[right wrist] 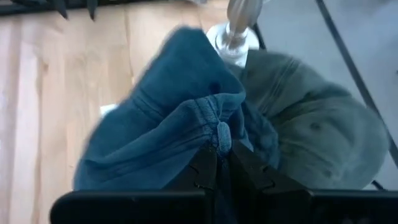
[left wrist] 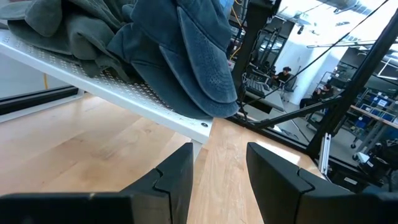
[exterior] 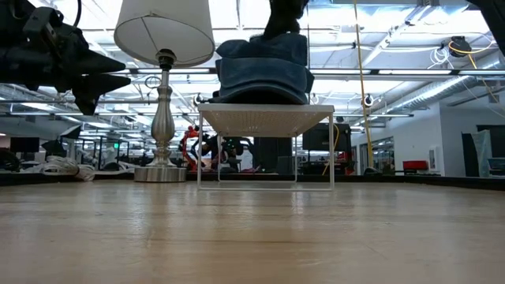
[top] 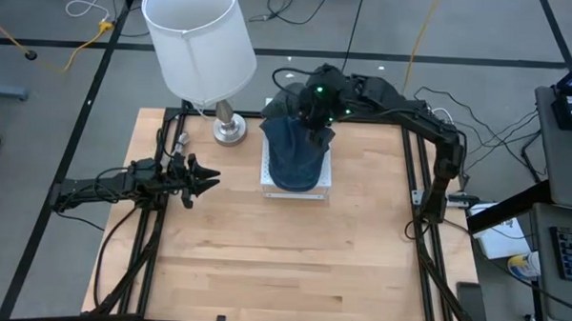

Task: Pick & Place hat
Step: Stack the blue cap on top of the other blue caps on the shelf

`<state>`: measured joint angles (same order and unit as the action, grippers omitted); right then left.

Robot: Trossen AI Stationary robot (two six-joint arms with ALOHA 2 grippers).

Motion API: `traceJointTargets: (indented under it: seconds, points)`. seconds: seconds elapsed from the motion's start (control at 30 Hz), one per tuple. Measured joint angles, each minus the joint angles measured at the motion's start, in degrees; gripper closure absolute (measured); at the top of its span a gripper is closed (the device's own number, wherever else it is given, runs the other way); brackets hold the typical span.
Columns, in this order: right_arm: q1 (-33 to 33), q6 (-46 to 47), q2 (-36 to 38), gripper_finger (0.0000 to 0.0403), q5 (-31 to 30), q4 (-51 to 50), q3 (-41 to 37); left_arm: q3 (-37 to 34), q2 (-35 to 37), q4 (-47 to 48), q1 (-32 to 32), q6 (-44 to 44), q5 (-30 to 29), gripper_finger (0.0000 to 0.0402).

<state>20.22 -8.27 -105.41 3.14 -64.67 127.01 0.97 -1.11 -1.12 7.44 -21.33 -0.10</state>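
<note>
The left tool [top: 212, 184] hangs above the left side of the wooden worktop [top: 282, 265], with its two fingers [left wrist: 177, 180] spread apart and nothing between them. It points toward the rack. At the far left of the worktop stands a lamp [top: 202, 45] with a white shade and a silver base. To the right of the lamp is a small white rack [exterior: 265, 118] on thin legs. A blue hat [top: 297, 151] lies on top of the rack, and its brim hangs a little over the near edge. A grey-green hat [right wrist: 311, 124] lies just beside the blue one, touching it, on the far side. The right tool [right wrist: 217, 163] is right over the rack, with its fingers pressed together, pinching a fold of the blue hat.
</note>
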Motion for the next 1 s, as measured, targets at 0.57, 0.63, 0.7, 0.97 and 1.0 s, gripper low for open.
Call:
traceJointTargets:
  seconds: [0.57, 0.63, 0.7, 0.97, 1.0]
  points:
    - [0.52, -5.29, 0.1, 0.0386, -0.58, 11.15, -14.13, 0.0, -0.01, 0.01, -0.01, -0.07, 0.0, 0.0249]
    - [0.71, -6.01, 0.1, 0.038, -0.55, 12.02, -15.31, 0.0, -0.01, 0.02, -0.01, 0.02, 0.0, 0.0249]
    - [0.71, -6.07, 0.16, 0.0374, -1.52, 13.42, -16.84, 0.0, 0.0, 0.02, 0.0, -0.01, 0.0, 0.0249]
    - [0.69, -8.55, 0.1, 0.0364, -4.61, 14.03, -18.44, 0.0, 0.0, 0.01, 0.0, 0.01, 0.0, 0.0249]
    - [0.69, -9.1, 0.1, 0.0364, -4.58, 14.04, -18.44, 0.0, -0.02, 0.0, -0.02, 0.01, 0.0, 0.0249]
